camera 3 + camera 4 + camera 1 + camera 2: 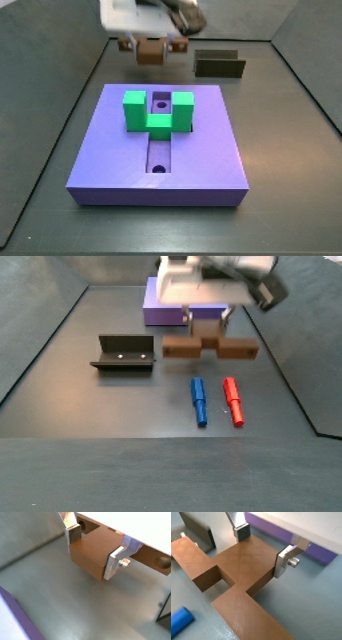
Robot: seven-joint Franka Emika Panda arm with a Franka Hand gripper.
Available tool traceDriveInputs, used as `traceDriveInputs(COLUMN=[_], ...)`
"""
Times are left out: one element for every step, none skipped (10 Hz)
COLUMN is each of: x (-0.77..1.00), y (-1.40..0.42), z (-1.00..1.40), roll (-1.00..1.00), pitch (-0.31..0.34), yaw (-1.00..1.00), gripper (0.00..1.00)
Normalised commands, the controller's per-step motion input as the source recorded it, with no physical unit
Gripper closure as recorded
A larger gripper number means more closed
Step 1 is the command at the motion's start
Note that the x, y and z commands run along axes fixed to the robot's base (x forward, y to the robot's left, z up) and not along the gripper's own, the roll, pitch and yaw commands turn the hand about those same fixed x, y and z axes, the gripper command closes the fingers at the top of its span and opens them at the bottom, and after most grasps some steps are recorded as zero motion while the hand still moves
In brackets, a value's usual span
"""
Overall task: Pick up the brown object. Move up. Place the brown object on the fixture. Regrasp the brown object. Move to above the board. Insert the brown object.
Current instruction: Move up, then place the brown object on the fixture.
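Observation:
The brown object (pixel 234 572) is a mid-brown T-shaped block with a round hole near each end (pixel 162 561) of its bar. My gripper (pixel 264 548) is shut on its short arm, with the silver fingers (pixel 286 561) flat against both sides. In both side views the gripper (pixel 207 314) holds the brown object (pixel 210 348) low over the floor; it does not touch. The dark olive fixture (pixel 124 353) stands apart on the floor and also shows in a side view (pixel 221 66). The purple board (pixel 160 150) carries a green U-shaped block (pixel 158 110), and the gripper (pixel 150 45) is beyond its far end.
A blue peg (pixel 199 401) and a red peg (pixel 233 401) lie side by side on the floor near the brown object. The blue peg's end shows in a wrist view (pixel 179 621). Dark walls enclose the floor.

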Motion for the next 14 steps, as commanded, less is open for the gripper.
traceDriveInputs(x=[-0.01, 0.00, 0.00, 0.14, 0.43, 0.73, 0.76, 0.72, 0.72, 0.71, 0.70, 0.65, 0.59, 0.58], y=[0.00, 0.03, 0.02, -0.06, -0.05, 0.06, 0.00, 0.00, 0.00, 0.00, 0.00, 0.00, 0.02, 0.06], z=[0.22, 0.00, 0.00, 0.09, 0.42, 0.71, 0.64, 0.52, 0.49, 0.47, 0.45, 0.38, 0.32, 0.24], roll=[0.04, 0.00, 0.00, 0.00, -0.20, -0.63, -0.85, -1.00, -1.00, -1.00, -1.00, -1.00, -1.00, -1.00], pitch=[-0.005, 0.000, 0.000, 0.000, 0.086, 0.203, 0.149, 0.040, 0.020, 0.014, 0.009, 0.000, 0.000, 0.000], yaw=[0.01, 0.00, 0.00, 0.00, -0.07, -0.20, -0.30, -0.38, -0.39, -0.39, -0.39, -0.33, -0.27, -0.30], gripper=[1.00, 1.00, 1.00, 1.00, 1.00, 1.00, 1.00, 1.00, 1.00, 1.00, 1.00, 1.00, 1.00, 1.00])
